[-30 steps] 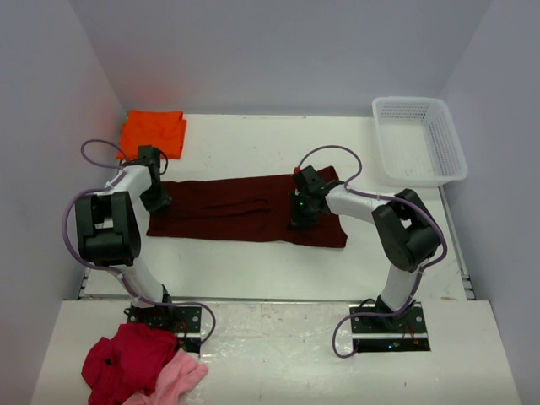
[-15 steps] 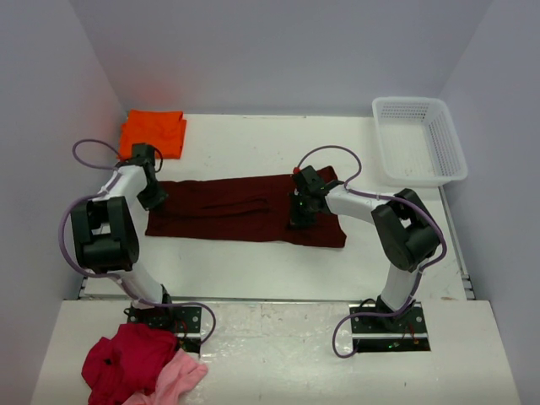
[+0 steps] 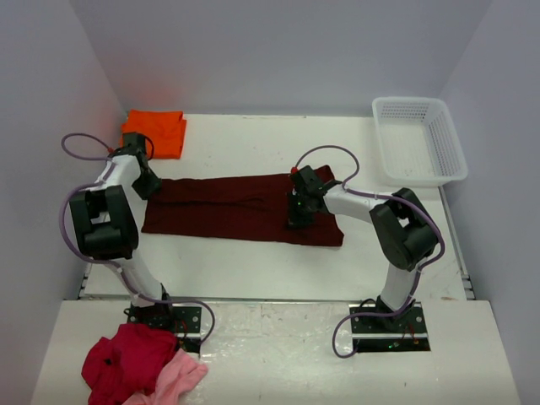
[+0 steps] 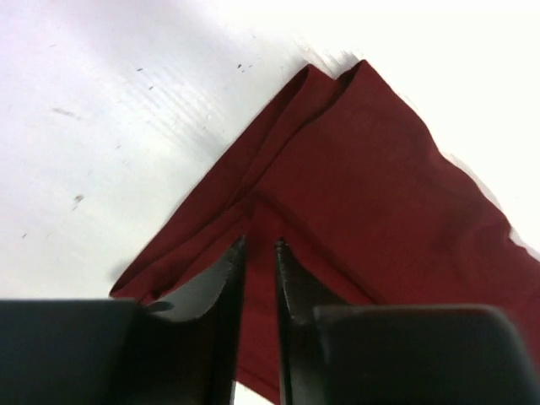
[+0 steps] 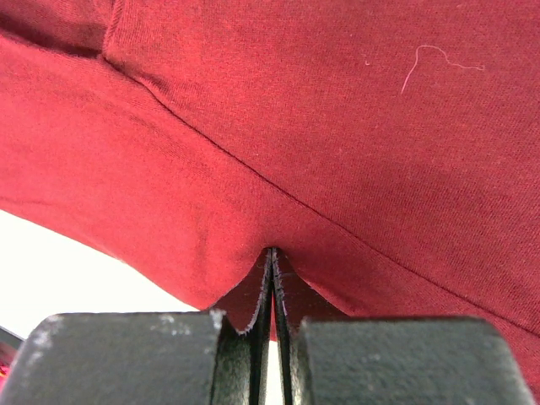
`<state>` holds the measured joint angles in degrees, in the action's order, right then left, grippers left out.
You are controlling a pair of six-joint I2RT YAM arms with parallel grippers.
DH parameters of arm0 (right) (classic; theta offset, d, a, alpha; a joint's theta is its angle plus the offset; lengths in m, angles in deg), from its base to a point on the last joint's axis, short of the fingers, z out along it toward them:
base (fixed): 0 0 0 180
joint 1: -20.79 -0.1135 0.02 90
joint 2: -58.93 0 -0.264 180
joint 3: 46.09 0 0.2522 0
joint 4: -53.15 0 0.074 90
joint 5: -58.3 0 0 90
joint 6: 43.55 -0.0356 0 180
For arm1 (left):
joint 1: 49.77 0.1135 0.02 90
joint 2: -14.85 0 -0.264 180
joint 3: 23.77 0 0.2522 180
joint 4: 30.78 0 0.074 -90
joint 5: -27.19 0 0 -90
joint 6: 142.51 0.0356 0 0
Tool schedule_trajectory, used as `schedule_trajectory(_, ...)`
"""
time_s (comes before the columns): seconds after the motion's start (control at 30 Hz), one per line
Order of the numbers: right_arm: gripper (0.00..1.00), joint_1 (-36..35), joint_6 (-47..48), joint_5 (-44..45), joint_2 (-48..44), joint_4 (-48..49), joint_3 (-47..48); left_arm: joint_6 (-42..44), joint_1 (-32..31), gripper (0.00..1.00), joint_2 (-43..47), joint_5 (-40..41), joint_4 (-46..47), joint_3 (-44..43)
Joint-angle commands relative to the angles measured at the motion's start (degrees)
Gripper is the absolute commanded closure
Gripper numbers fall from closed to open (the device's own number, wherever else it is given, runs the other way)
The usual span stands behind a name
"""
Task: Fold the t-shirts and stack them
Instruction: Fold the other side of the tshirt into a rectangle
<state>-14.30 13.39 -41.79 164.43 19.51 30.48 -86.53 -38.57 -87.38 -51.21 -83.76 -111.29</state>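
Observation:
The dark maroon t-shirt (image 3: 236, 207) lies as a long folded strip across the middle of the table. My left gripper (image 3: 146, 186) is at its left end. In the left wrist view its jaws (image 4: 258, 245) stand a narrow gap apart over the shirt's corner (image 4: 371, 194), with cloth showing beyond the tips. My right gripper (image 3: 295, 218) is on the strip's right part. In the right wrist view it (image 5: 272, 251) is shut, pinching a fold of the maroon cloth (image 5: 337, 126). The orange t-shirt (image 3: 153, 133) lies folded at the back left corner.
A white plastic basket (image 3: 445, 139) stands at the back right of the table. A crimson-red garment (image 3: 126, 359) and a light pink one (image 3: 179, 375) lie bunched on the near shelf by the left arm's base. Walls close in the left, back and right.
My left gripper has moved back and to the left, and the shirt's left end has shifted left with it. The right gripper has stayed pinched on the cloth, hardly moving.

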Motion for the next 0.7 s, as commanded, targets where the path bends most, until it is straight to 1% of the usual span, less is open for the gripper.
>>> schedule_trajectory(0.0, 1.0, -0.77, 0.28, 1.03, 2.43, -0.6, 0.3, -2.27, 0.66, 0.61, -2.53, -1.23, 2.82, -1.75)
schedule_trajectory(0.03, 1.0, -0.94, 0.28, 1.03, 2.52, -0.6, 0.3, -2.54, 0.75, 0.52, -2.53, -0.96, 3.27, -1.57)
schedule_trajectory(0.07, 1.0, -0.94, 0.28, 0.95, 2.53, -0.69, 0.3, -2.8, 0.75, 0.47, -2.7, -1.05, 3.45, -1.57)
schedule_trajectory(0.1, 1.0, -0.94, 0.28, 1.21, 2.53, -0.77, 0.47, -3.68, 0.75, 0.38, -2.53, -0.35, 3.1, -1.74)
schedule_trajectory(0.13, 1.0, -1.03, 0.36, 1.3, 2.61, -0.69, 0.48, -3.95, 0.75, 0.36, -2.09, 0.26, 3.01, -1.57)
schedule_trajectory(0.2, 1.0, -1.12, 0.28, 1.04, 2.79, -0.86, 0.83, -4.82, 0.75, 0.35, 0.45, 3.67, 3.1, -0.6)
schedule_trajectory(0.27, 1.0, -1.47, 0.36, 1.47, 2.7, -1.13, 1.0, -5.09, 0.58, 0.34, 5.01, 5.54, 3.54, 1.5)
schedule_trajectory(0.43, 1.0, -2.52, -0.43, 5.33, 0.95, -2.53, 1.7, -2.55, -1.09, 0.33, 13.1, 9.84, 3.89, 3.0)
schedule_trajectory(0.57, 1.0, -4.54, -0.69, 8.93, -1.07, -6.13, 4.68, 0.35, -5.48, 0.34, 17.85, 13.97, 1.44, 3.0)
schedule_trajectory(0.6, 1.0, -5.59, -0.69, 9.9, -2.3, -8.14, 5.13, 2.1, -7.66, 0.34, 18.56, 14.15, 1.43, 3.18)
schedule_trajectory(0.67, 1.0, -6.39, -0.69, 12.53, -3.71, -10.08, 6.97, 2.99, -10.22, 0.34, 19.7, 15.47, 0.82, 3.09)
